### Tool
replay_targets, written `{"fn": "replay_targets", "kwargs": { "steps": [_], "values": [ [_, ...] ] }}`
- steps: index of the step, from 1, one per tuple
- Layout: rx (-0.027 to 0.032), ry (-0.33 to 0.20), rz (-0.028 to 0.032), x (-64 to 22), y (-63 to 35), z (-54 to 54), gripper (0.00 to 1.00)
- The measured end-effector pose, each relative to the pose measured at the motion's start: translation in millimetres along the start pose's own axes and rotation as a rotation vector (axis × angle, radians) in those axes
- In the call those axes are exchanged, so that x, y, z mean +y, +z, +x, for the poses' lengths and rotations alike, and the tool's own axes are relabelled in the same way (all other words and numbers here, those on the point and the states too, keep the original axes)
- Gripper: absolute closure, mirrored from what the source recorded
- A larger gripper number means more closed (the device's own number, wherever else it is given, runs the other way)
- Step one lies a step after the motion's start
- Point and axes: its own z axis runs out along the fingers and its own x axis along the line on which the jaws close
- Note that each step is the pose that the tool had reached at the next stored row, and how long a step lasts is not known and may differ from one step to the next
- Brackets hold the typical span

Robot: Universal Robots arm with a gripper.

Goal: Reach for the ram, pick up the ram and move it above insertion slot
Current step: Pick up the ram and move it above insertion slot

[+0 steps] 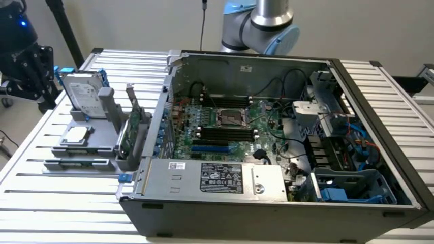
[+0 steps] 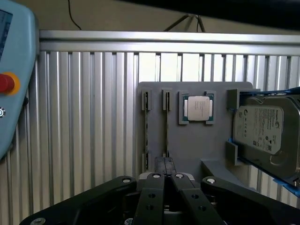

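We see a slatted tabletop [image 1: 40, 203] bearing an open case [image 1: 271, 218]; the arm [image 1: 261, 23] behind it is cut off. On the exterior view's left a grey holder [image 1: 91, 134] carries the hard drive [image 1: 85, 94] and, in its near slot, the ram [image 1: 76, 162], hard to make out. The wrist view shows the jaws pressed together, empty, over the holder's edge, bare slats alongside.

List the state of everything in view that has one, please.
Hand: shut, holding nothing.
Ram: on edge in a slot of the grey holder, not gripped.
Chip: lying flat in its holder recess.
Hard drive: upright in the holder.
Green card: upright in the holder.
Computer case: side open, board exposed.
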Motion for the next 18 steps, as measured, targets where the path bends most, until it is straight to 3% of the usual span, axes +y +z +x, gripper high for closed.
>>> {"fn": "replay_targets", "kwargs": {
  "steps": [16, 18],
  "values": [
    [-0.0003, 0.000, -0.0001, 0.1, 0.0, 3.9, 0.88],
    [-0.0004, 0.000, 0.0000, 0.1, 0.2, 4.2, 0.76]
  ]
}}
